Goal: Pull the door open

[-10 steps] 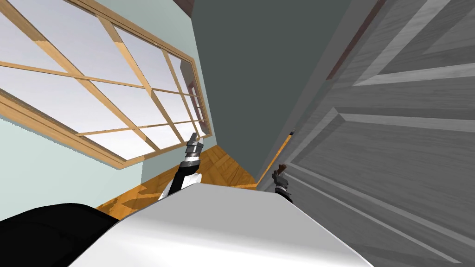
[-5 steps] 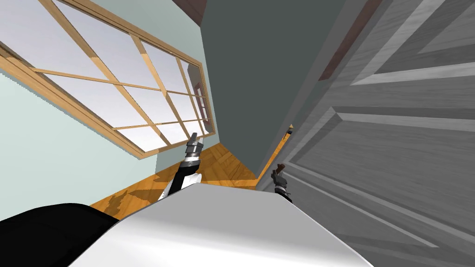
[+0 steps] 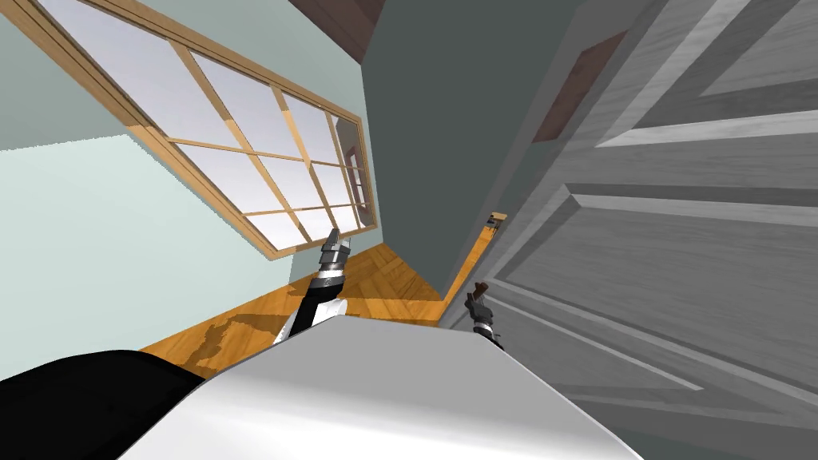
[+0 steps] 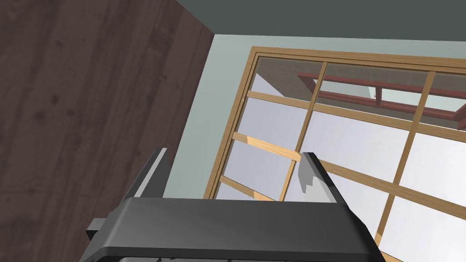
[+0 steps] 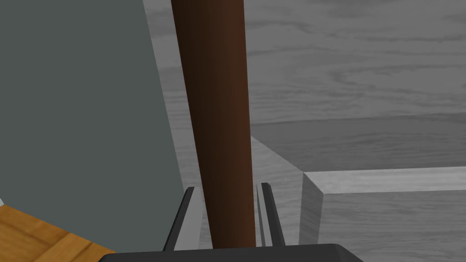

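The grey panelled door takes up the right of the head view, its free edge standing a little off the dark grey wall. Its dark brown bar handle sits by that edge. My right gripper is shut on it. In the right wrist view the handle runs up between the two fingers, which press its sides, with the door behind. My left gripper is raised off to the left, and its fingers are open with nothing between them.
A wood-framed window is set in the pale wall on the left. Wooden floor lies ahead between that wall and the dark grey wall. A thin strip of floor shows through the gap at the door's edge.
The head view has swung, with the window sliding right, so I have moved. The strip of floor at the door's edge has grown longer. Both grippers keep their places relative to me.
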You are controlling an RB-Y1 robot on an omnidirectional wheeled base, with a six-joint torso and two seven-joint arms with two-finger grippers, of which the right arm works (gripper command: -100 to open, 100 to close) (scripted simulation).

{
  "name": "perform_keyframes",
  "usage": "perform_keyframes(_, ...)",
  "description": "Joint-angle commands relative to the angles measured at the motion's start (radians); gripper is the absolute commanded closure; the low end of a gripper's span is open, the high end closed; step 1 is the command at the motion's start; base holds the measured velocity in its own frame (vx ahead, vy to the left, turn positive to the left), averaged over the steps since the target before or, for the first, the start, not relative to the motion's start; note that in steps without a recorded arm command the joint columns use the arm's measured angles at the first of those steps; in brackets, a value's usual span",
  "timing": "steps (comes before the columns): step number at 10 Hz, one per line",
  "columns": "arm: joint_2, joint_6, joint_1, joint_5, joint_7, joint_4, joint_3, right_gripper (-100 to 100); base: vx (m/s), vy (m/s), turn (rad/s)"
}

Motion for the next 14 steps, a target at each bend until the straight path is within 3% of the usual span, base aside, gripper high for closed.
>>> perform_keyframes(1, 0.0, 0.0, 0.0, 0.0, 0.0, 0.0, 0.0, 100, -0.116, 0.009, 0.02)
perform_keyframes(7, -0.063, -0.042, 0.042, 0.045, -0.078, -0.023, 0.091, 100, -0.247, -0.017, 0.112)
perform_keyframes(9, -0.066, -0.043, 0.043, 0.046, -0.079, -0.026, 0.092, 100, -0.185, -0.02, 0.056)
perform_keyframes(10, -0.08, -0.06, 0.056, 0.057, -0.098, -0.026, 0.116, 100, -0.153, -0.011, 0.123)
perform_keyframes(14, -0.117, -0.103, 0.079, 0.076, -0.139, -0.026, 0.161, 100, -0.23, -0.044, 0.125)
